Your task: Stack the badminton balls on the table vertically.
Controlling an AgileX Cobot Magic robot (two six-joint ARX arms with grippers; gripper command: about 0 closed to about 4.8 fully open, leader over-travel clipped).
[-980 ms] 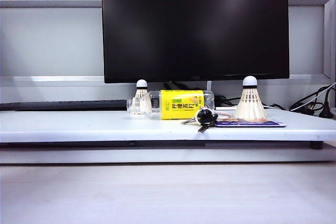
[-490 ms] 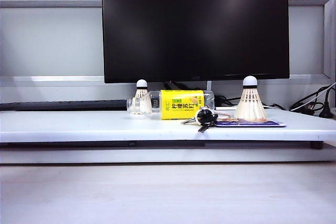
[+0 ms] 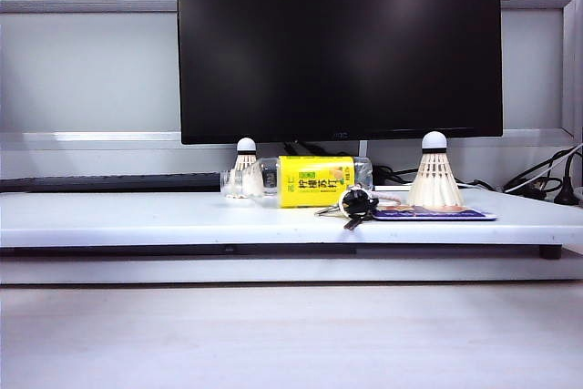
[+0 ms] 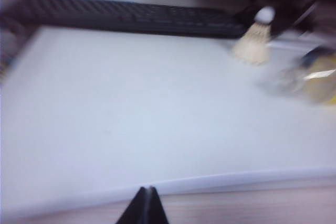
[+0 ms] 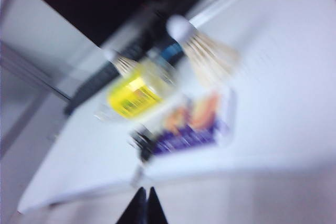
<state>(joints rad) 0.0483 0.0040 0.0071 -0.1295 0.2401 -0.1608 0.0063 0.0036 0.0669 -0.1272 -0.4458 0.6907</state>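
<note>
Exterior view: two cream-white feather shuttlecocks stand upright, cork tips up, well apart on the long white desktop board [image 3: 137, 216]. Left shuttlecock [image 3: 243, 170] sits just beside the neck end of a clear plastic bottle with yellow label [image 3: 314, 180], lying on its side. Right shuttlecock [image 3: 434, 175] stands near a flat blue-purple card [image 3: 437, 215]; a bunch of keys with black fob [image 3: 353, 206] lies between bottle and card. Black monitor [image 3: 339, 43] behind. Wrist views, blurred: left gripper [image 4: 145, 208] and right gripper [image 5: 143, 206] each hang off the board's front edge, jaws pressed together, holding nothing.
</note>
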